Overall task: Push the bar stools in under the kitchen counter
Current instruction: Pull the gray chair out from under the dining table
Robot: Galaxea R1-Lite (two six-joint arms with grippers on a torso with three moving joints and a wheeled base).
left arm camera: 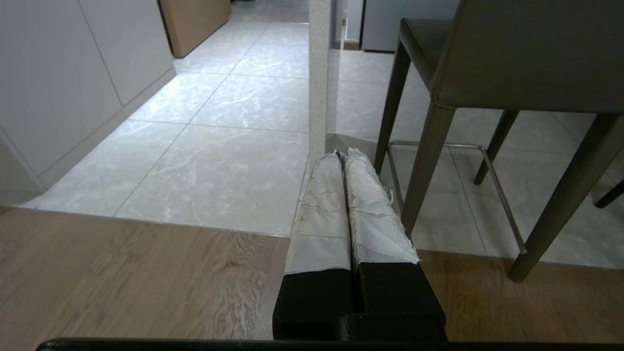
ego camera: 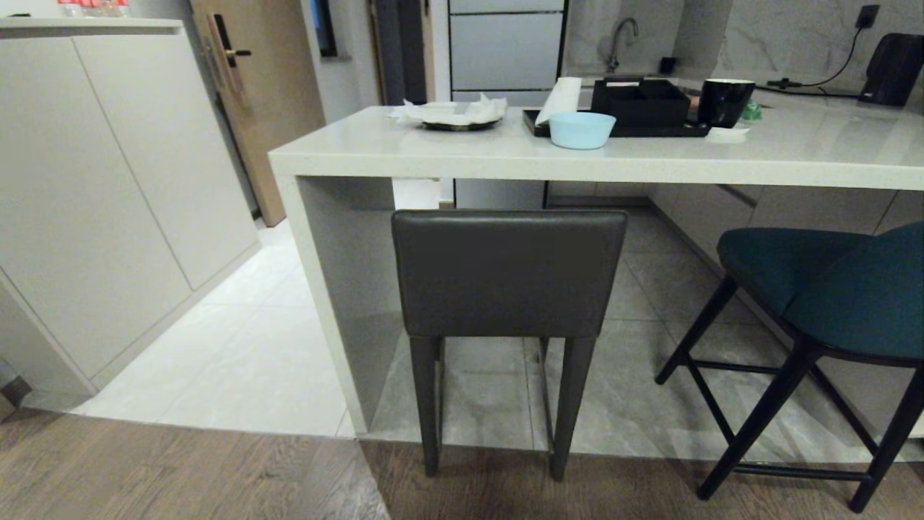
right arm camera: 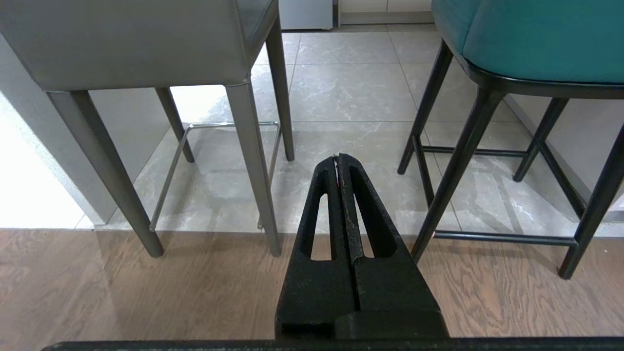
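Observation:
A boxy dark grey bar stool (ego camera: pixel 508 274) stands in front of the kitchen counter (ego camera: pixel 505 155), its back just outside the slab's front edge. To its right a rounded teal bar stool (ego camera: pixel 830 289) on thin black legs stands turned and further out. Neither arm shows in the head view. My left gripper (left arm camera: pixel 342 155), its fingers wrapped in white tape, is shut and empty, low over the floor, facing the counter's white panel leg (left arm camera: pixel 319 73) with the grey stool (left arm camera: pixel 526 58) beside it. My right gripper (right arm camera: pixel 337 159) is shut and empty, pointing between the grey stool (right arm camera: pixel 146 44) and the teal stool (right arm camera: pixel 536 44).
On the counter sit a plate with crumpled tissue (ego camera: pixel 455 115), a light blue bowl (ego camera: pixel 582 130), a black tray with a box (ego camera: pixel 635 108) and a black mug (ego camera: pixel 724 101). A tall beige cabinet (ego camera: pixel 94 195) stands at the left. Wood flooring (ego camera: pixel 180 469) meets grey tile beneath the stools.

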